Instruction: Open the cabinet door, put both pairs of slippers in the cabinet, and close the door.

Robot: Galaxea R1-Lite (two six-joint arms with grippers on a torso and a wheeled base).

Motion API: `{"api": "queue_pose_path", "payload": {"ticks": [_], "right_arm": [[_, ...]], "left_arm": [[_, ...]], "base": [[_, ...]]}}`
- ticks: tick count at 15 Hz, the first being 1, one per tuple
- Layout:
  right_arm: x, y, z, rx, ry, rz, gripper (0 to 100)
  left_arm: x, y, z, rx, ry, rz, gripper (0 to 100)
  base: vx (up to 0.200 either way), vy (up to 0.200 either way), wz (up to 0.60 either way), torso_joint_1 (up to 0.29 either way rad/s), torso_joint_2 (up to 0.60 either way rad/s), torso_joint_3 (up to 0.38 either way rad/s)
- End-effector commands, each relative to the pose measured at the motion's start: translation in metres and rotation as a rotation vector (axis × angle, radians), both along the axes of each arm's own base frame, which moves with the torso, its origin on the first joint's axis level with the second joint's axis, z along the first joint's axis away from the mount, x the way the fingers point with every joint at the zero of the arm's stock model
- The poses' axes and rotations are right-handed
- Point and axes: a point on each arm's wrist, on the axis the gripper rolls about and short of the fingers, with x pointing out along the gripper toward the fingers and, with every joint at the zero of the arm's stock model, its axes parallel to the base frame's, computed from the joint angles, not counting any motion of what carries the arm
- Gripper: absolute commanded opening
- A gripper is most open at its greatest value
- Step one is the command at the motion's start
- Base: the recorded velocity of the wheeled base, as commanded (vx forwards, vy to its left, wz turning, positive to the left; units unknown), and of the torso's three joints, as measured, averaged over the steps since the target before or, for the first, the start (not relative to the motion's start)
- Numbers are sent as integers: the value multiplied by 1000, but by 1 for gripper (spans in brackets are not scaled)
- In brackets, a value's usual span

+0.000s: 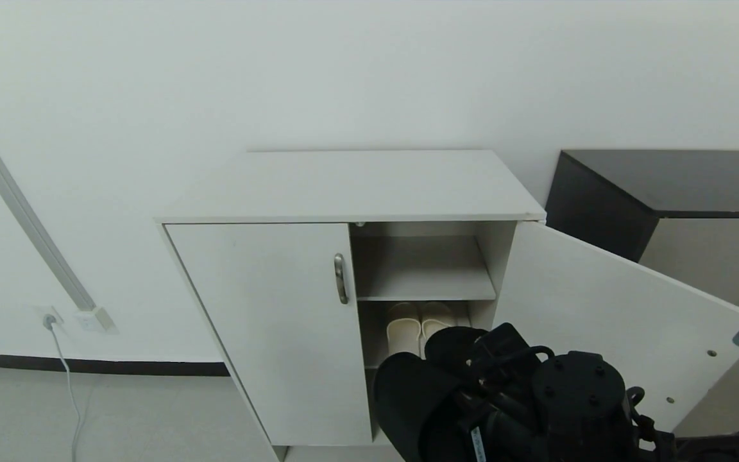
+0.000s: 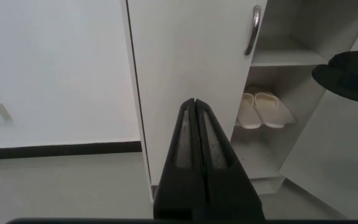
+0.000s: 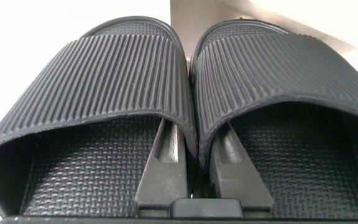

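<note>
Black slippers (image 1: 408,398) hang in the right gripper (image 3: 194,149), its jaws pinching the pair's touching inner sides, toes pointing away from the wrist towards the cabinet (image 1: 356,186). The opening lies just ahead, its right door (image 1: 600,321) swung wide. White slippers (image 1: 417,324) sit on the middle shelf. The bare top shelf (image 1: 421,266) seems the likelier slot, though the arm hides the bottom. The left gripper (image 2: 195,109) hangs before the closed left door (image 1: 267,321), jaws pressed together on nothing and farther off.

tool (image 2: 194,104) closed | cream slippers (image 2: 265,110) on cabinet (image 2: 185,56) shelf | black slippers (image 2: 353,74) nearby
</note>
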Motion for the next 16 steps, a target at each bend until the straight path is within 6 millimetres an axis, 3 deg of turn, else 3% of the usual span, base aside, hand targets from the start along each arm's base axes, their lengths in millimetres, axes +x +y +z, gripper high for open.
{"api": "queue_pose_path", "payload": {"ticks": [1, 10, 16], "right_arm": [[0, 0, -1, -2, 1, 0, 0], [0, 1, -1, 3, -21, 8, 0], [2, 1, -3, -4, -16, 5, 0]], "left_arm": [[0, 0, 0, -1, 1, 1, 0], [0, 0, 0, -1, 1, 1, 0], [0, 0, 0, -1, 1, 1, 0]], "base": [[0, 0, 0, -178, 491, 320], [0, 0, 0, -131, 472, 335], [0, 0, 0, -40, 432, 379]]}}
